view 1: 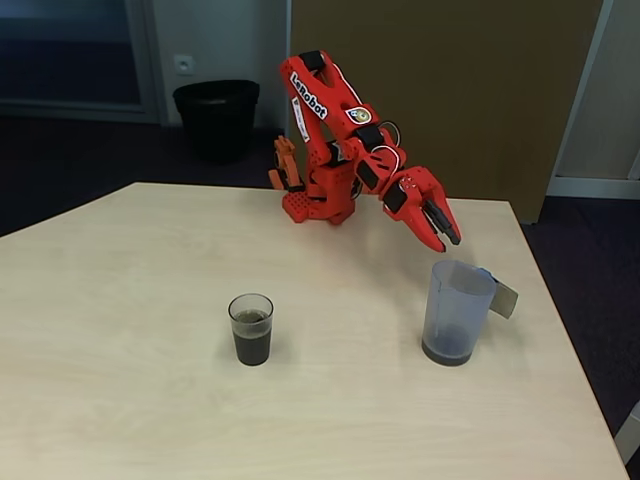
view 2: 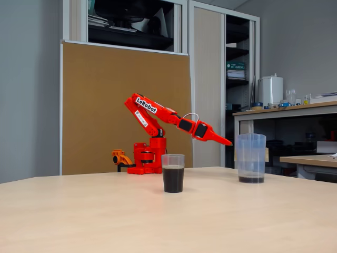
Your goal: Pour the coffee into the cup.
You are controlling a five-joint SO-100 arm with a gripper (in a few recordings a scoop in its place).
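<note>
The cup (view 1: pixel 251 329) (view 2: pixel 173 173) is a small clear tumbler standing upright mid-table, about half full of dark coffee (view 1: pixel 252 346) (view 2: pixel 173 179). To its right in both fixed views stands a taller translucent bluish jug (view 1: pixel 456 312) (view 2: pixel 250 157) with a cardboard tab on its handle (view 1: pixel 503 296); only a thin dark layer of coffee lies at its bottom. The red arm's gripper (view 1: pixel 447 238) (view 2: pixel 226 142) hangs in the air just above and behind the jug's rim, pointing down toward it, partly open with nothing in it and touching nothing.
The arm's red base (view 1: pixel 315 200) (view 2: pixel 147 158) sits at the table's far edge. A black bin (view 1: pixel 216 118) stands on the floor behind. The table's right edge (view 1: pixel 560 330) runs close to the jug.
</note>
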